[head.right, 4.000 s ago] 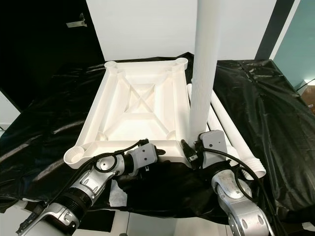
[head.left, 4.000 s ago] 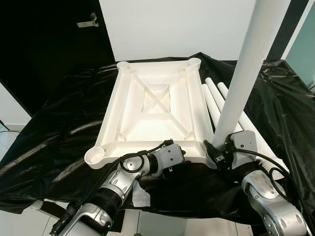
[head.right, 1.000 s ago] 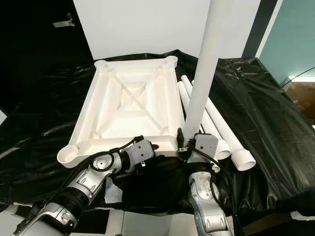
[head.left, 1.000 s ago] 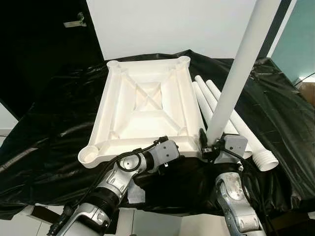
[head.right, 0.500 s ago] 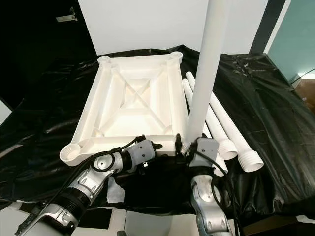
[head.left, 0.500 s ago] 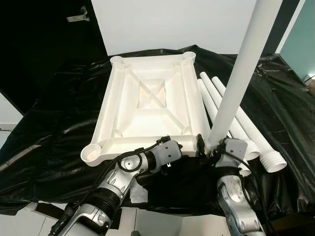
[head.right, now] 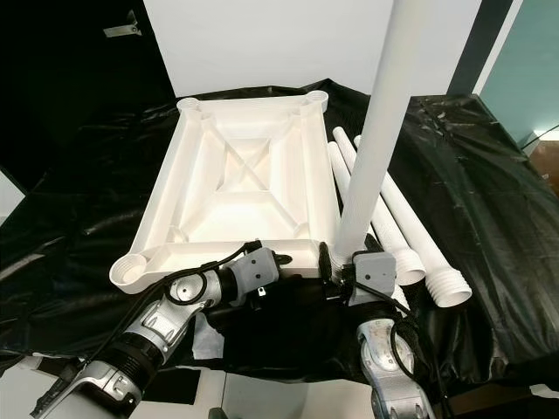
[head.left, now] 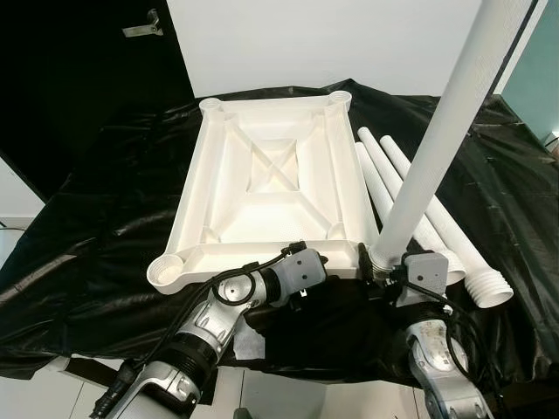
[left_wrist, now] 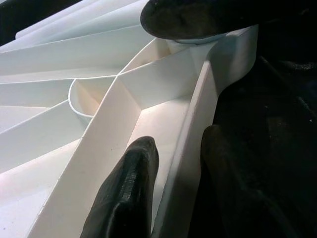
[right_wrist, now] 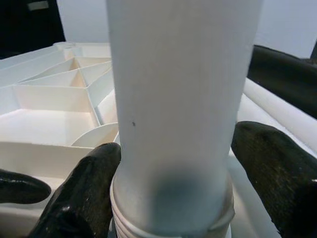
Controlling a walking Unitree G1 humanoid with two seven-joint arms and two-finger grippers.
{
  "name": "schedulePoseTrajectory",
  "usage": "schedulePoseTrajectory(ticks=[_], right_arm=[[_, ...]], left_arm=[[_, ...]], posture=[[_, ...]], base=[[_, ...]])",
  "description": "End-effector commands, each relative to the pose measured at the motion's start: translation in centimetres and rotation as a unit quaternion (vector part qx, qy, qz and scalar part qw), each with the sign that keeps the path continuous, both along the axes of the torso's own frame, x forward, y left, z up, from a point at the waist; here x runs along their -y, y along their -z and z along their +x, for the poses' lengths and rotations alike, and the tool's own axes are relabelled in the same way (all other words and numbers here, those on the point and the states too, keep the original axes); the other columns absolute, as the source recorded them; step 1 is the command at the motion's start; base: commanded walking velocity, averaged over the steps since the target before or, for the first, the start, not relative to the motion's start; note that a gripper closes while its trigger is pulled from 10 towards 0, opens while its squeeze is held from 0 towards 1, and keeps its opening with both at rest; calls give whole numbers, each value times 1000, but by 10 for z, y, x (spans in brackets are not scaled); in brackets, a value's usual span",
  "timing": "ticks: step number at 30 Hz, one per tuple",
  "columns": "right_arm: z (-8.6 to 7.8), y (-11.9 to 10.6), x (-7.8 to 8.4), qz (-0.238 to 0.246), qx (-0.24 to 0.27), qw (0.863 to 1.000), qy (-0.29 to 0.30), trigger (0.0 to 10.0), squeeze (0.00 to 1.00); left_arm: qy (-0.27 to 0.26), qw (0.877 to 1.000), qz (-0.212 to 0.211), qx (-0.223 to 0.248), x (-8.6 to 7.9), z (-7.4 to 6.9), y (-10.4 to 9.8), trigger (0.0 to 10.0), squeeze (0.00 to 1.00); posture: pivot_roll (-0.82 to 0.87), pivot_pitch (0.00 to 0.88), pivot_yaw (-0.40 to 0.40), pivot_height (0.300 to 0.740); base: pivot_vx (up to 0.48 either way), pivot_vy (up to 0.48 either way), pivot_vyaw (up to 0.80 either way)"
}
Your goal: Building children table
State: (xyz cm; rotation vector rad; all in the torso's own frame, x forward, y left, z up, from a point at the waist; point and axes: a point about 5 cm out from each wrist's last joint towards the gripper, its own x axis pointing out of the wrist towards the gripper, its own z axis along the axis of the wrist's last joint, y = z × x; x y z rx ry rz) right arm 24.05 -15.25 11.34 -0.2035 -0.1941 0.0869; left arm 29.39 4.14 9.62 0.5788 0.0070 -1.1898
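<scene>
White plastic leg (head.left: 437, 157), pinched at its threaded foot by the right gripper (right_wrist: 173, 198), stands nearly upright over the near-right socket of the tabletop (head.left: 262, 175), whose front rim the left gripper (left_wrist: 171, 178) clamps.

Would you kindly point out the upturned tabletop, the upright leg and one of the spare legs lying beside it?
Upturned tabletop (head.left: 271, 170): left eye view, on the crossed ribs at its middle.
Upright leg (head.left: 437, 153): left eye view, on the middle of its shaft.
Spare leg (head.left: 472, 262): left eye view, on its shaft near the threaded end.

Head cameras look down over the tabletop (head.left: 262, 175); wrist cameras sit close at its near edge.
</scene>
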Motion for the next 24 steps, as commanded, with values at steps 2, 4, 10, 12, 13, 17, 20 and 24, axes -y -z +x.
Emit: schedulePoseTrajectory(ticks=[2, 4, 10, 12, 13, 17, 20, 24], right_arm=[[2, -15, 15, -12, 41, 999, 29, 10000, 0], [5, -19, 15, -17, 48, 998, 23, 10000, 0], [9, -28, 14, -29, 62, 998, 2, 10000, 0], [11, -31, 15, -30, 62, 998, -15, 8941, 0], [11, -31, 15, -30, 62, 998, -15, 8941, 0], [11, -34, 15, -29, 61, 997, -26, 0, 0], [9, -35, 15, -17, 54, 998, -34, 0, 0], [6, -33, 16, -11, 42, 998, -39, 0, 0]], left_arm=[[-8, 998, 43, -45, -9, -6, 25, 10000, 0], [-7, 998, 43, -44, -8, -6, 25, 10000, 0], [-9, 998, 43, -43, -9, -4, 24, 10000, 0], [-11, 998, 43, -43, -10, -5, 25, 10000, 0], [-11, 998, 43, -43, -10, -5, 25, 10000, 0], [-12, 998, 43, -43, -11, -5, 25, 10000, 0], [-13, 998, 43, -43, -12, -5, 25, 10000, 0], [-14, 998, 43, -44, -12, -5, 26, 10000, 0]], posture=[[-136, 45, 53, 740], [-136, 44, 52, 740], [-131, 37, 46, 740], [-131, 37, 46, 740], [-131, 37, 46, 740], [-124, 37, 44, 740], [-124, 39, 43, 740], [-128, 42, 44, 740]], base=[[0, 0, 0], [0, 0, 0], [0, 0, 0], [0, 0, 0], [0, 0, 0], [0, 0, 0], [0, 0, 0], [0, 0, 0]])
